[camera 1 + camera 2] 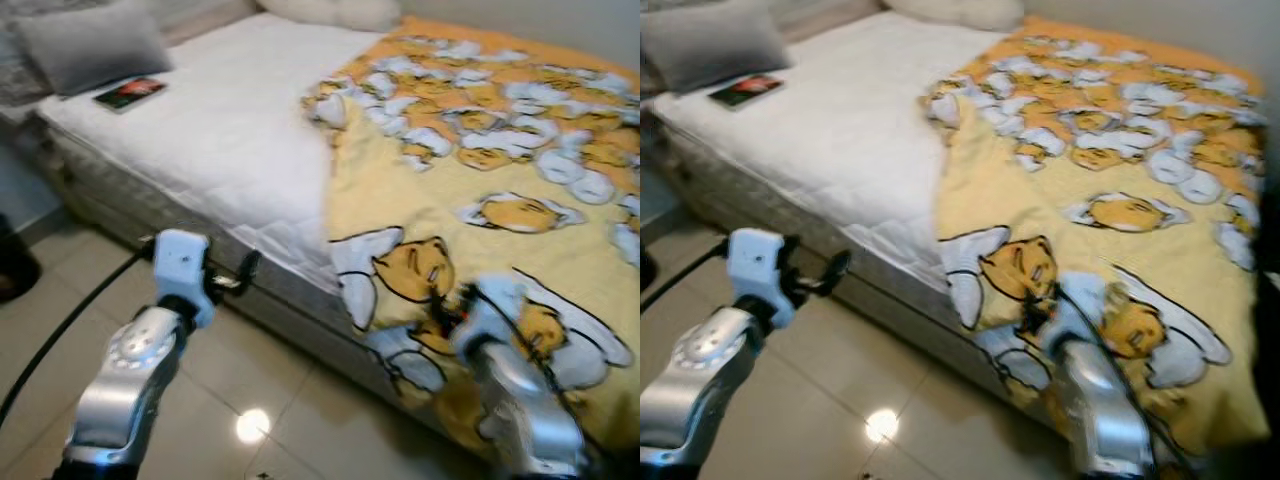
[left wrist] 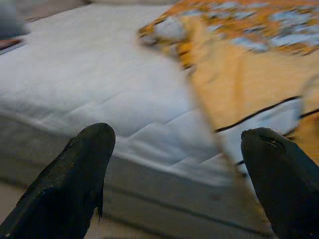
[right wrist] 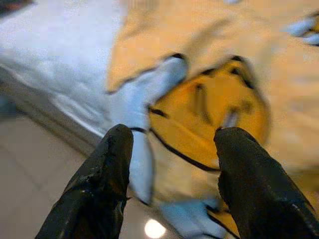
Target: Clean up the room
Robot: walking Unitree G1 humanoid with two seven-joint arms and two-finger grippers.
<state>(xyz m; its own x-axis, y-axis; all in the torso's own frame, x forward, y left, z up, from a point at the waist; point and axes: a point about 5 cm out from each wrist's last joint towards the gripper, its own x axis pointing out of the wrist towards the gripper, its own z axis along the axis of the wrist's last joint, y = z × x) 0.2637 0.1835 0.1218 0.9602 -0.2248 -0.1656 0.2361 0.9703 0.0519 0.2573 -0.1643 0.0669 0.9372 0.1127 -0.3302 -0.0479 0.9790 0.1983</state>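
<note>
Approach step: yellow blanket [image 1: 480,230] covers only the bed's [image 1: 200,130] right half. Right pincer [image 3: 172,149] wide, empty, near its hanging edge; left pincer [image 2: 174,164] wide. Next: grip edge.

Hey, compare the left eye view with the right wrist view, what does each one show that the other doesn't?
The left eye view alone takes in the gray pillow, the book beside it on the white mattress, and the left gripper held over the floor by the bed's side. The right wrist view alone shows the right gripper close up, fingers apart, aimed at the blanket's hanging corner. Both share the yellow cartoon blanket, the bare mattress beside it and the tiled floor.
</note>
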